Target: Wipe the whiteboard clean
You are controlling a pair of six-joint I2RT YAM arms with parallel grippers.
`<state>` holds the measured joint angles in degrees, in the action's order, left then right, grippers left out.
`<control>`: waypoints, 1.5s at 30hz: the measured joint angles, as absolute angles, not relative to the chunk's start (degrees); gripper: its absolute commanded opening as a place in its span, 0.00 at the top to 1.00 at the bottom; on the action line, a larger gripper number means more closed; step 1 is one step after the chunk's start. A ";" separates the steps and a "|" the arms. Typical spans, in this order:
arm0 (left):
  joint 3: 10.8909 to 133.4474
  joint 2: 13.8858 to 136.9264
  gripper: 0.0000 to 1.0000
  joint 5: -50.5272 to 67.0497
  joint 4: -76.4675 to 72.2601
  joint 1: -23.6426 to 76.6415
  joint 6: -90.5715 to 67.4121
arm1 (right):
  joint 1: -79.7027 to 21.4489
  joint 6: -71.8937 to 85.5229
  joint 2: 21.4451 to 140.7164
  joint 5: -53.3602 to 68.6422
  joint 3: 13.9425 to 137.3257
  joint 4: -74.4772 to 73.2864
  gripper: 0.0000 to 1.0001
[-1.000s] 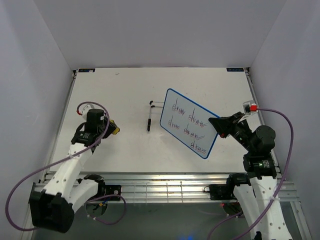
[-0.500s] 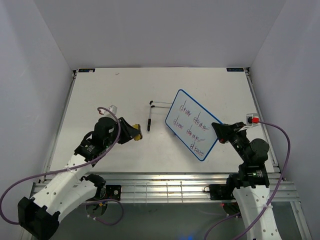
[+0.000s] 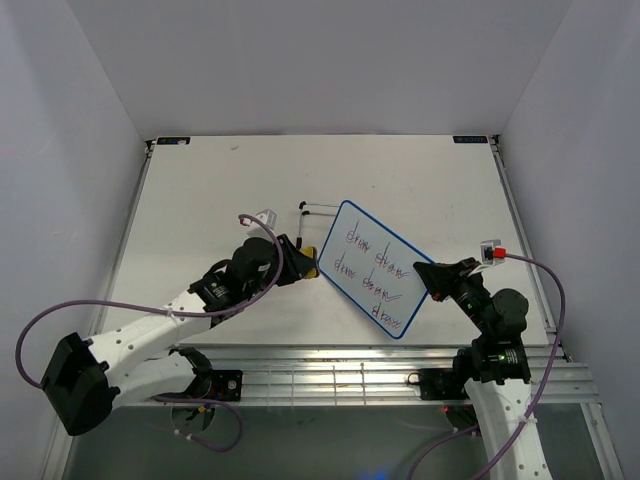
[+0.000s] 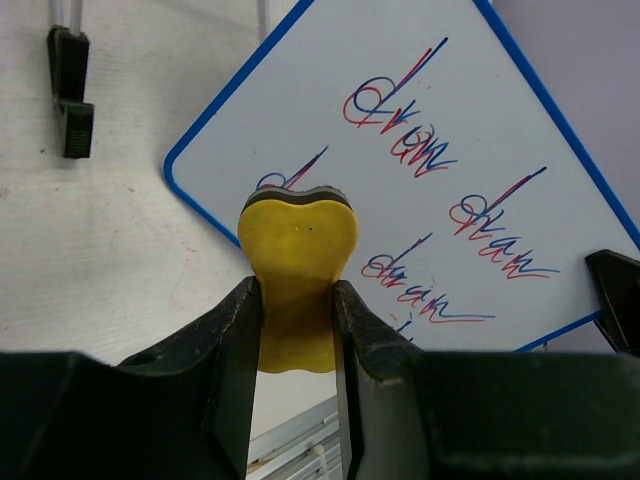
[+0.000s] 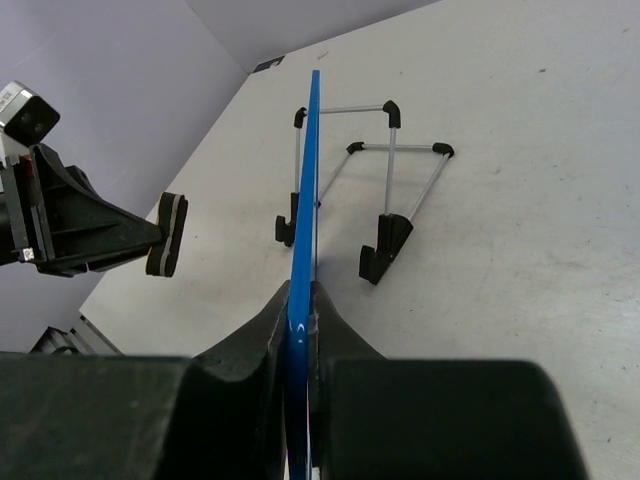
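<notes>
The left gripper (image 4: 297, 300) is clenching a yellow eraser (image 4: 298, 245) between its two black fingers, with the eraser's dark pad edge pointing toward the whiteboard (image 3: 375, 268). In the left wrist view the eraser is sitting at the centre of the frame, overlapping the board's lower left corner. In the right wrist view it is hanging at the left of the frame with a clear gap to the board. The right gripper (image 5: 298, 310) is pinching the board's blue frame, and there the board is showing edge-on as a thin blue line rising from between the fingers. In the top view the board is standing right of centre, tilted, with the right gripper gripping its lower right edge and the left gripper reaching in at its left edge. Cursive words in red and blue strokes are covering the white face in rows. A wire stand (image 5: 383, 245) with black feet is lying on the white table (image 3: 200, 190), beyond the board toward the upper centre of the right wrist view.
</notes>
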<state>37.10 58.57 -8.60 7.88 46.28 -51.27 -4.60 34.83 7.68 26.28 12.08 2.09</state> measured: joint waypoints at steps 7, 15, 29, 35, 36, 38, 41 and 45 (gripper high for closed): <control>36.86 66.52 1.00 -10.61 -5.56 48.23 -48.45 | -4.91 34.89 7.11 26.24 11.90 1.41 0.92; 35.05 78.32 1.00 -12.56 -25.19 48.49 -41.56 | -5.13 36.58 7.42 25.89 11.92 -0.21 0.92; 35.66 92.55 0.97 -11.11 -44.05 47.48 -36.84 | -5.37 36.88 8.36 27.57 13.10 -1.23 0.92; 36.25 94.61 0.97 -8.71 -46.76 47.00 -36.99 | -5.23 36.69 8.36 27.38 13.10 -0.99 0.92; 36.27 94.78 0.97 -8.23 -47.09 46.87 -37.04 | -5.23 36.62 8.38 27.38 13.10 -0.93 0.92; 36.27 95.09 0.97 -7.46 -47.66 46.72 -37.08 | -5.21 36.49 8.47 27.35 13.10 -0.82 0.92; 36.69 95.37 0.97 -5.54 -48.07 46.81 -37.15 | -5.21 36.16 8.62 27.27 13.10 -0.51 0.92; 37.58 95.37 0.98 -2.96 -47.99 47.59 -37.54 | -5.21 35.57 8.62 27.18 13.10 -0.25 0.92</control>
